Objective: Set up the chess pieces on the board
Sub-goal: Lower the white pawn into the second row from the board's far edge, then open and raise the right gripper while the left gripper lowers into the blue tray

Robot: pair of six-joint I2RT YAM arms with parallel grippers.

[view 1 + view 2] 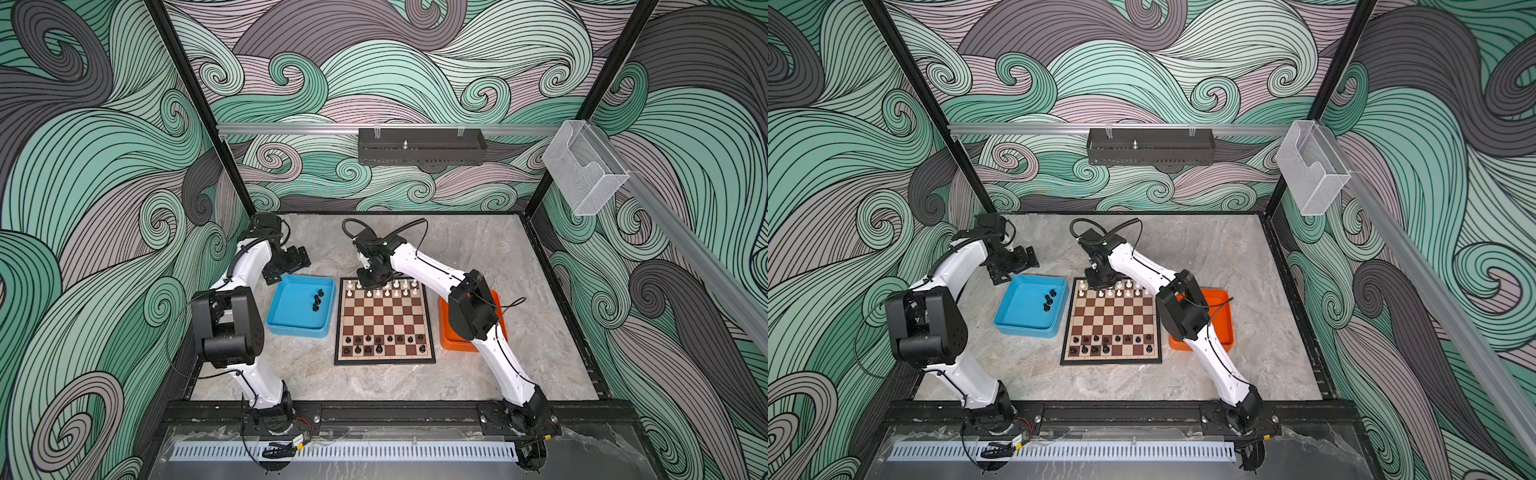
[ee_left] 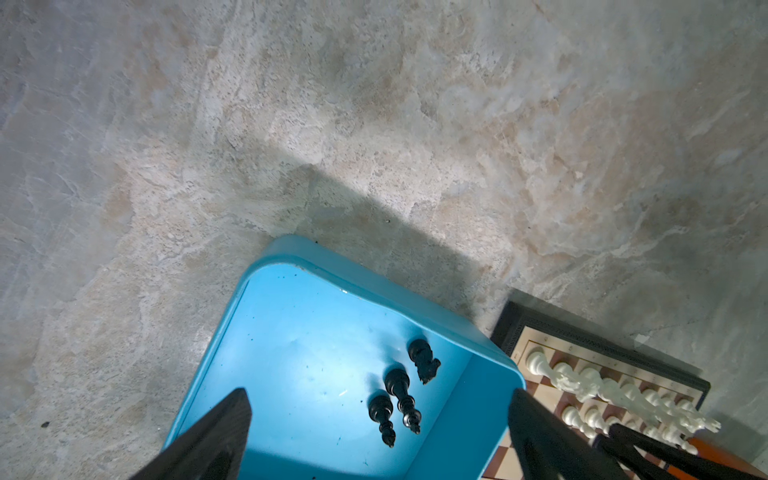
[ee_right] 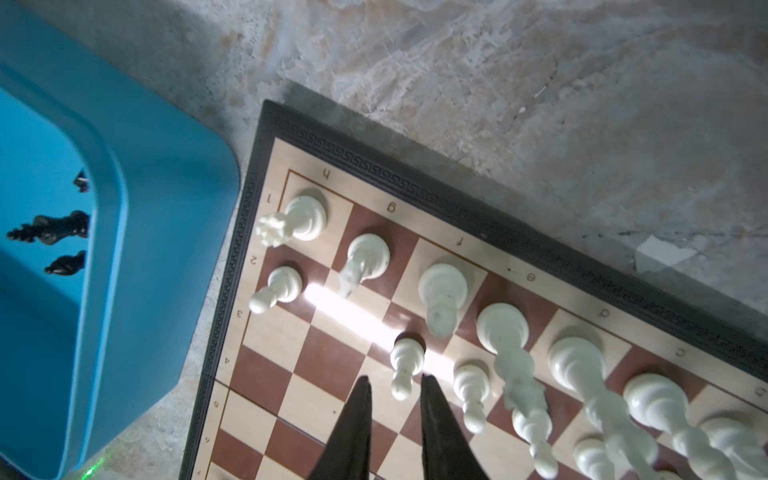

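Observation:
The board [image 1: 384, 320] [image 1: 1113, 322] lies mid-table. White chess pieces [image 1: 399, 286] fill most of its far two rows, and black ones [image 1: 382, 343] stand in its near rows. My right gripper [image 1: 368, 284] [image 3: 397, 379] hangs over the far left part of the board. Its jaws are narrowly open around the top of a white pawn [image 3: 405, 361] that stands on its square. Three black pieces [image 1: 318, 299] [image 2: 401, 395] lie in the blue tray [image 1: 291, 324] [image 2: 291, 316]. My left gripper [image 1: 291, 262] [image 2: 379, 395] hovers wide open and empty over the tray's far edge.
An orange tray [image 1: 449, 336] [image 1: 1219, 307] sits right of the board, partly behind the right arm. The blue tray almost touches the board's left edge [image 3: 232, 257]. A black basket [image 1: 419, 145] and a clear holder [image 1: 582, 170] hang on the wall rails.

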